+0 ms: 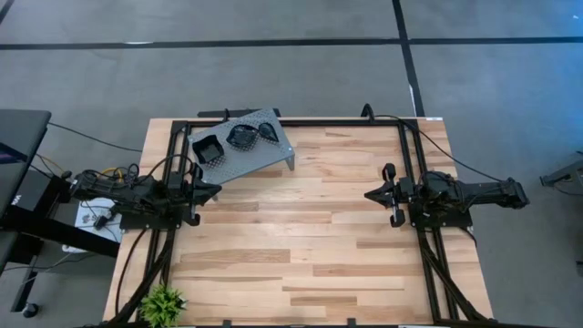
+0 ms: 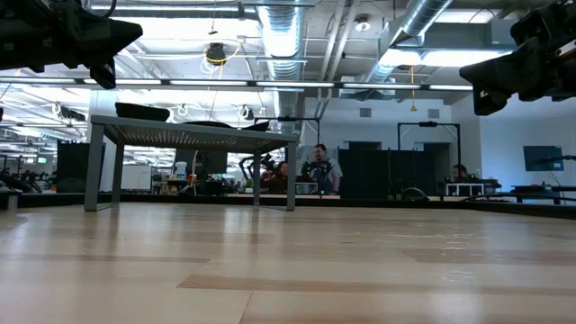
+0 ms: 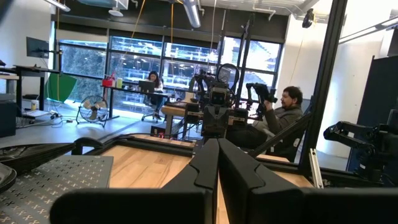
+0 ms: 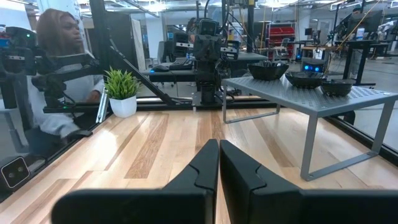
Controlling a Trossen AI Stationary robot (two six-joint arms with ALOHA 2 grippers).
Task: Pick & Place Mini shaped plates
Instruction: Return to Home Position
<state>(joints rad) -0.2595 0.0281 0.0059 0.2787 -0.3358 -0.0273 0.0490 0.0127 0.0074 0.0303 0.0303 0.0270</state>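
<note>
While both arms sit raised at the two sides of the tabletop [image 1: 301, 237], I log the state from left to right.

Left hand [image 1: 215, 190]: at the left edge, just beside the near left corner of the grey perforated shelf [image 1: 273, 157]. Its fingers [image 3: 202, 168] are pressed together with nothing between them.

Mini shaped plates [image 1: 242, 137]: all the ones I can find are on top of the shelf at the far left of the tabletop, in three spots in a row. These are a square dish [image 1: 209, 148], a scalloped dish [image 1: 242, 137] and a leaf dish [image 1: 269, 133]. How many lie nested at each spot I cannot count. I see no plate down on the wood.

Right hand [image 1: 371, 195]: at the right edge, well apart from the shelf and pointing across toward it. Its fingers [image 4: 239, 168] are also closed on nothing.

Judgement: placing looks finished and both arms look parked.

Handling note, should any dish need lifting again:
- Small and glossy black (likely glazed or hard plastic), so probably light, stiff and slippery, and apt to chip if knocked.
- Best hold is across the rim, one finger inside the bowl and one outside, on a straight side of the square or at the broad end of the leaf.
- A nested dish may drag its neighbour up with it, so lift straight and slowly.
</note>
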